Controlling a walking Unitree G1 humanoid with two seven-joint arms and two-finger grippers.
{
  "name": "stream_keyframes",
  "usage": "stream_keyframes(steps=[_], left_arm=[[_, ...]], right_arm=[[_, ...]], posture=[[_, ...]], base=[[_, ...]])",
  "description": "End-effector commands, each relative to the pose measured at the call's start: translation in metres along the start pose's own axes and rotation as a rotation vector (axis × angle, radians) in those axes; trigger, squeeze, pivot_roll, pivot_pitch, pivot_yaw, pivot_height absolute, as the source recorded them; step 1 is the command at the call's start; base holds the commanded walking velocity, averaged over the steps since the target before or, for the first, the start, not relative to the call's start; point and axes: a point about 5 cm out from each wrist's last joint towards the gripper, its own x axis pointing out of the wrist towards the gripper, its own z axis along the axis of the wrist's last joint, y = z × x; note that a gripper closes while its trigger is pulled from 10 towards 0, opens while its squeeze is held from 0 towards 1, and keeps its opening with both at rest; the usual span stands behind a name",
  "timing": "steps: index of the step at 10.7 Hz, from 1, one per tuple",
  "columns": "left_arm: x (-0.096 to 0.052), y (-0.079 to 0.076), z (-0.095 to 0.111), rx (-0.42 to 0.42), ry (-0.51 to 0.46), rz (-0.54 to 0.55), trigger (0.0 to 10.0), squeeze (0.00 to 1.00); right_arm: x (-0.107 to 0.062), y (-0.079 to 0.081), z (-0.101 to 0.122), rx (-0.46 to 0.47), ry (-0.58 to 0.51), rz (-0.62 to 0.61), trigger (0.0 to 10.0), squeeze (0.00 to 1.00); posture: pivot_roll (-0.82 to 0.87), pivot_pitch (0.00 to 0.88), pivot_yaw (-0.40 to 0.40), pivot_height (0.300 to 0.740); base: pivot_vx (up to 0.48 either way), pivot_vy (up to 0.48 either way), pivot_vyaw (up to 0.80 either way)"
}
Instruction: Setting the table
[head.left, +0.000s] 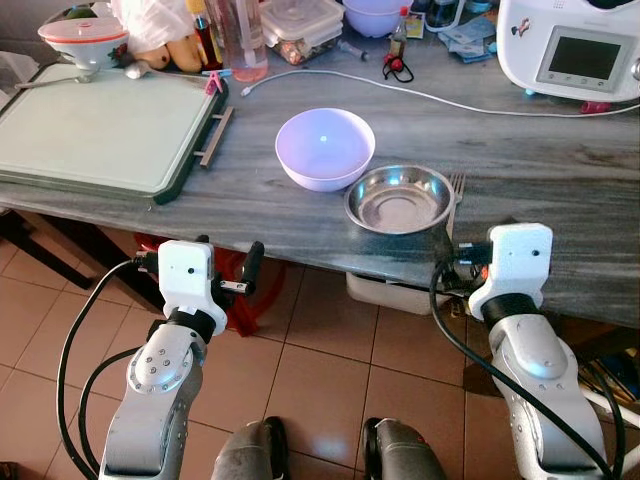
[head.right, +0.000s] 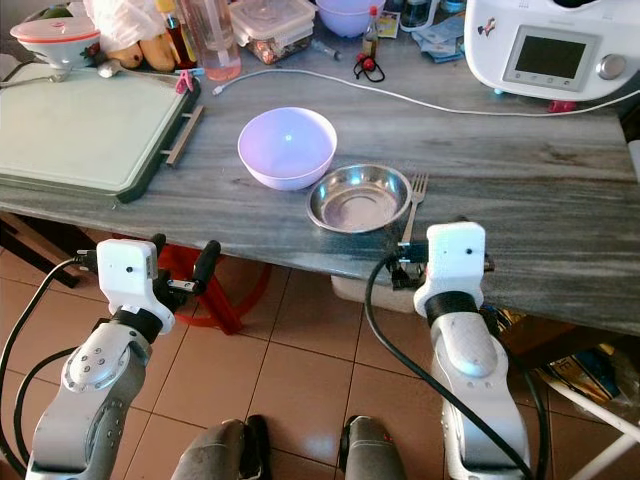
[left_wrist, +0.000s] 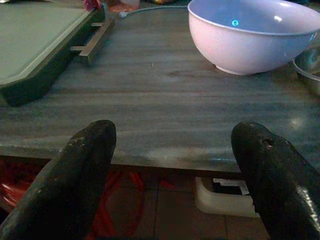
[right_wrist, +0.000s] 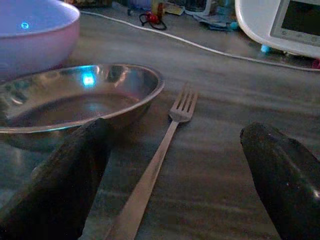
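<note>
Fork (right_wrist: 160, 155) flat on counter (head.left: 560, 180), just right of steel bowl (head.left: 400, 199); lavender bowl (head.left: 325, 148) just beside. Right tool (right_wrist: 175, 185) spread apart over fork handle. Left tool (left_wrist: 175, 170) apart, empty, at counter edge.

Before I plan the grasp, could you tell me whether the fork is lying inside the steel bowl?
No, the fork lies flat on the grey table beside the steel bowl, just outside its rim.
</note>
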Motion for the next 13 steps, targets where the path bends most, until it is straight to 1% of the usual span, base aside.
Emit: stream_keyframes(steps=[1,3,5,7,8,9,10,11,13], left_arm=[[0.0,0.002,-0.002,0.0,0.008,0.009,10.0,0.0],[0.001,0.002,-0.002,0.0,0.009,0.005,10.0,0.0],[0.002,0.002,-0.003,-0.001,0.012,0.003,10.0,0.0],[0.003,0.002,-0.002,-0.002,0.01,0.003,10.0,0.0],[0.002,0.002,-0.002,-0.003,0.009,0.005,10.0,0.0],[0.001,0.003,-0.002,-0.004,0.008,0.008,10.0,0.0],[0.001,0.003,-0.002,-0.006,0.006,0.008,10.0,0.0],[0.001,0.003,-0.002,-0.005,0.004,0.007,10.0,0.0],[0.002,0.003,-0.001,0.001,-0.005,0.014,10.0,0.0]], right_arm=[[0.0,0.0,-0.005,0.004,0.024,0.006,10.0,0.0],[0.002,-0.004,-0.015,0.03,0.077,-0.011,10.0,0.0],[0.008,-0.004,-0.024,0.072,0.125,-0.003,10.0,0.0],[0.011,0.005,-0.027,0.118,0.138,0.079,10.0,0.0],[0.007,0.011,-0.027,0.138,0.14,0.117,10.0,0.0],[0.001,0.013,-0.025,0.137,0.121,0.151,10.0,0.0],[-0.008,0.015,-0.019,0.108,0.063,0.195,10.0,0.0],[-0.011,0.015,-0.012,0.088,0.014,0.213,10.0,0.0],[-0.009,0.011,0.002,0.036,-0.087,0.161,10.0,0.0]], posture=[[-0.05,0.132,0.061,0.74],[-0.05,0.132,0.061,0.74],[-0.05,0.133,0.064,0.74],[-0.04,0.135,0.063,0.74],[-0.04,0.136,0.06,0.74],[-0.04,0.136,0.059,0.74],[-0.05,0.135,0.06,0.74],[-0.05,0.135,0.061,0.74],[-0.05,0.134,0.06,0.74]], base=[[0.0,0.0,0.0],[0.0,0.0,0.0],[0.0,0.0,0.0],[0.0,0.0,0.0],[0.0,0.0,0.0],[0.0,0.0,0.0],[0.0,0.0,0.0],[0.0,0.0,0.0],[0.0,0.0,0.0]])
